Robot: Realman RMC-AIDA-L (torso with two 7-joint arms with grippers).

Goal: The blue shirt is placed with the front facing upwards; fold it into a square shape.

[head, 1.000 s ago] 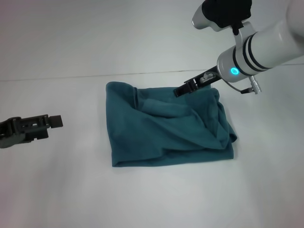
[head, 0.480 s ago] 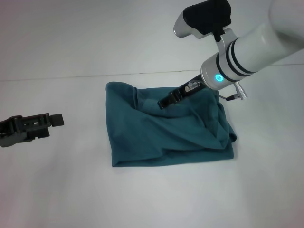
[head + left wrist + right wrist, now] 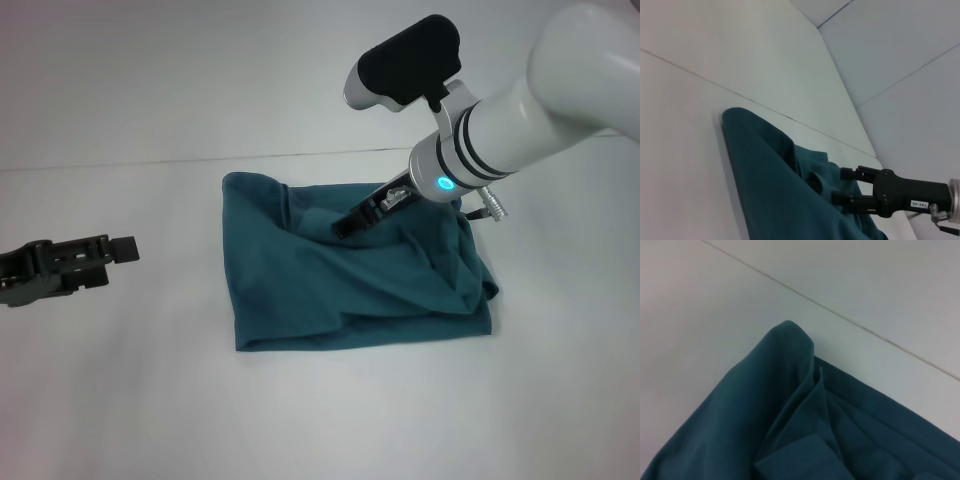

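The blue shirt (image 3: 340,290) lies on the white table as a rumpled, roughly rectangular bundle with loose folds across its top. No print or collar shows. My right gripper (image 3: 345,226) reaches in from the right and hovers low over the bundle's far middle, beside a raised fold. In the left wrist view the right gripper (image 3: 838,185) has its two black fingers apart just above the shirt (image 3: 770,185), holding nothing. The right wrist view shows only the shirt's (image 3: 765,430) far corner and folds. My left gripper (image 3: 125,248) rests at the far left, well away from the shirt.
The white table (image 3: 120,400) spreads around the shirt on every side. A thin seam (image 3: 150,165) runs across behind the shirt where two parts of the white table top meet.
My right gripper has moved left from the shirt's far right corner to over its far middle. The left gripper has barely shifted, and the shirt looks the same.
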